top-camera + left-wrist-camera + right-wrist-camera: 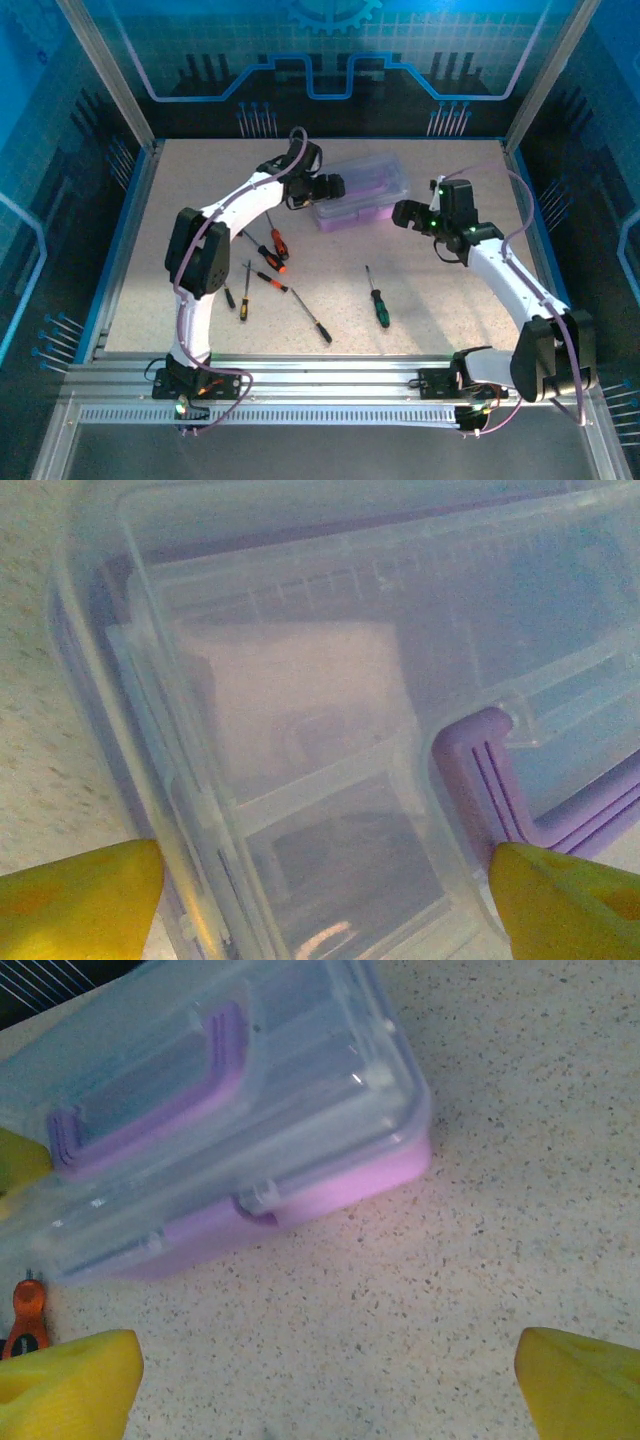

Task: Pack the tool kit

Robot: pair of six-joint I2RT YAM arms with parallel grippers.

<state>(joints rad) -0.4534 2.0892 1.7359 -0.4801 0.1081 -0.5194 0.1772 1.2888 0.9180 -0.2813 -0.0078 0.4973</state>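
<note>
The tool kit (362,190) lies at the back middle of the table with its clear lid down over the purple base. My left gripper (325,188) is at the case's left end. In the left wrist view its yellow fingertips (90,900) stand wide apart over the lid, one by the case's end edge and one by the purple handle (500,780); the left gripper (325,855) is open. My right gripper (405,213) stands open just right of the case. It hangs over bare table (330,1345), with the case (220,1110) up to its left. Several orange-black screwdrivers (277,243) and a green-handled one (379,303) lie loose in front.
A long thin screwdriver (312,320) lies nearest the front edge. An orange handle (28,1315) shows by my right gripper's left finger. Blue walls and metal posts ring the table (450,300).
</note>
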